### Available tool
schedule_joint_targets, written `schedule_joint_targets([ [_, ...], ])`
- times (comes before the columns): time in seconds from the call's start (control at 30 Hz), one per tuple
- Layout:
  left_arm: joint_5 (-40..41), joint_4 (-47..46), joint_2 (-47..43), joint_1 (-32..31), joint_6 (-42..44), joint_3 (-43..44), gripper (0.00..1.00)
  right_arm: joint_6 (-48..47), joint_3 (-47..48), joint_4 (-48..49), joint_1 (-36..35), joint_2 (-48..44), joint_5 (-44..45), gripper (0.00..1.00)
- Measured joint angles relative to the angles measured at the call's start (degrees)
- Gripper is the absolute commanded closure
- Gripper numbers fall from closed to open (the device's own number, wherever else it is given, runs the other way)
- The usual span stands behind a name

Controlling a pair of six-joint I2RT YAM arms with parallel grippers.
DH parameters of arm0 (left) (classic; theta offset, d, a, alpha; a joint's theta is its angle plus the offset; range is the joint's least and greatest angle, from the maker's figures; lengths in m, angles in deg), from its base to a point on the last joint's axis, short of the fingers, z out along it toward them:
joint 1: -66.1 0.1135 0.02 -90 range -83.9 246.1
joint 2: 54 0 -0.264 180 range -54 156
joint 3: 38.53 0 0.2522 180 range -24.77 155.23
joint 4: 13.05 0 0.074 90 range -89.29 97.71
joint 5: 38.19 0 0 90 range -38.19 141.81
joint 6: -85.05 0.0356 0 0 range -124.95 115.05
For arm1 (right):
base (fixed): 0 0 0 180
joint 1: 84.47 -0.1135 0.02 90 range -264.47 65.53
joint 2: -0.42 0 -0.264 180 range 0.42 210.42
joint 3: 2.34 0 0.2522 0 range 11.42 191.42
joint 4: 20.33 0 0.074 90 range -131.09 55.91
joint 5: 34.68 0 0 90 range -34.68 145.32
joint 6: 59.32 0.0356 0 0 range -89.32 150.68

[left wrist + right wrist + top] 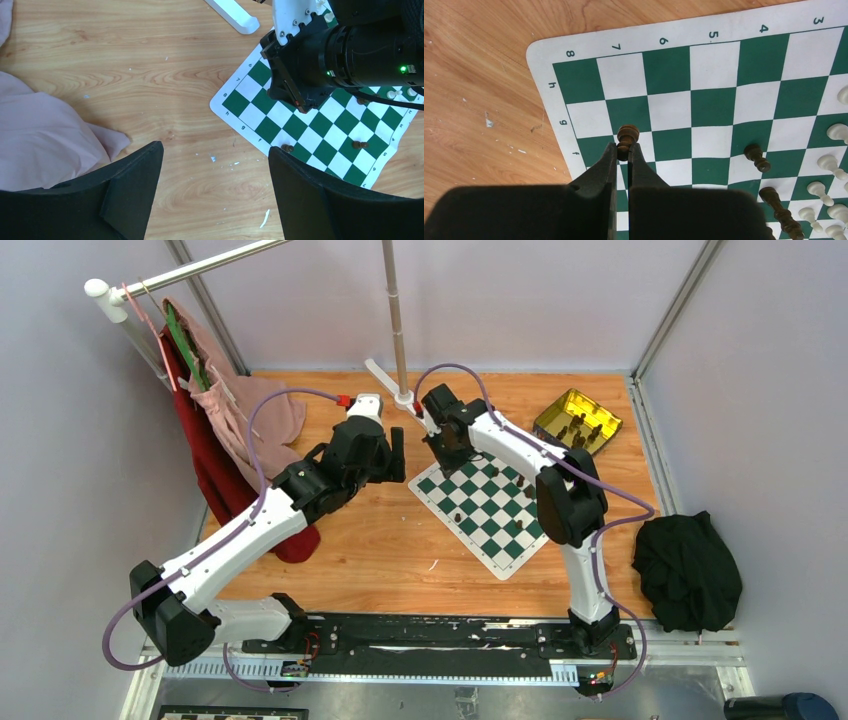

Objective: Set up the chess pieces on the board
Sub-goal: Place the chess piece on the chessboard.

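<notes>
Listing by size, largest first.

1. Wooden table [380, 550]: fills the middle of the overhead view and carries everything below.
2. Two white-and-black arms: the left one reaches from lower left toward centre, and the right one rises from lower right and bends back over the board.
3. Red garment [215, 480] and pink cloth [265, 420]: hang from a rail at upper left, with the pink cloth spilling onto the table.
4. Black cloth [688, 570]: bunched at the right edge, off the wood.
5. Board [490, 525]: a green-and-white checked mat lying flat right of centre and turned like a diamond. Its upper corner sits under the right arm's wrist.
6. Gold tin [577, 420]: upper right, apart from the board, open, with dark pieces [580, 430] inside.
7. Left gripper [214, 150]: jaws spread wide and holding nothing. It sits over bare wood just left of the board's corner.
8. Right gripper [623, 150]: fingers pressed together on the stem of a dark piece [627, 136].
9. Held dark piece: upright near the board's left border, at column 7 where rows g and f meet. Contact with the mat cannot be told.
10. Other dark pieces [757, 158]: stand upright at lower right of the right wrist view.
11. White pieces [829, 162]: stand clustered along that view's right edge.
</notes>
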Motion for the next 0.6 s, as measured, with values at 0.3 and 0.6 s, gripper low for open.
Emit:
schedule_joint_targets([
  [0.3,0.0,0.0,0.0,0.0,0.0,-0.1,0.17,0.2,0.0,0.0,0.0,1.7,-0.3,1.00],
  [0.6,-0.1,0.0,0.1,0.0,0.4,-0.1,0.17,0.3,0.0,0.0,0.0,4.2,-0.6,1.00],
])
